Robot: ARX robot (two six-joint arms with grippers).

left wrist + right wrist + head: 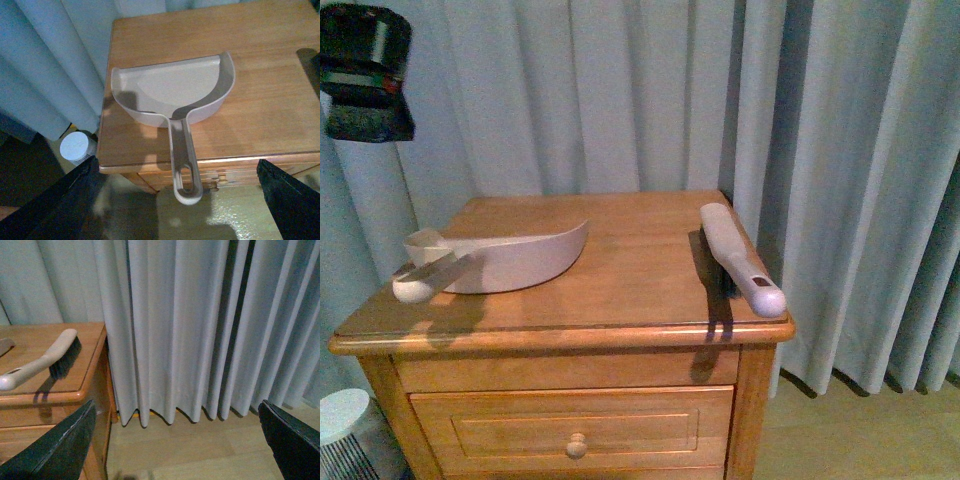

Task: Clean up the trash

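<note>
I cannot make out the trash in any of the three views, so I cannot say where it lies. A dark block (365,70) sits in the upper left corner of the front view. It is cut off by the frame, and I cannot tell which part of the rig it is.

Only the two dark fingers (60,205) of the left pincer (176,162) show, and they are spread wide with nothing between them. The right pincer (176,402) is the same, both fingers (55,450) far apart and pinching nothing.

On the wooden worktop (620,290) I count one pale dustpan (515,260) and one brush (740,255).

- **Dustpan:** It rests near the left edge with its handle toward the front-left corner. From the left wrist the looped handle end shows past the front edge, but the front view does not confirm a true overhang.
- **Brush:** It lies along the right edge, with its handle end toward the front-right corner and its bristles toward the back. From the right wrist the handle tip is clipped by the frame.

Below the worktop there is a drawer (620,425) with one knob (577,446), and the top edge of another drawer under it. One white ribbed cylinder (345,430) stands on the floor by the front-left corner, partly out of frame. A grey curtain (620,90) hangs behind the worktop and hides whatever is beyond it.
</note>
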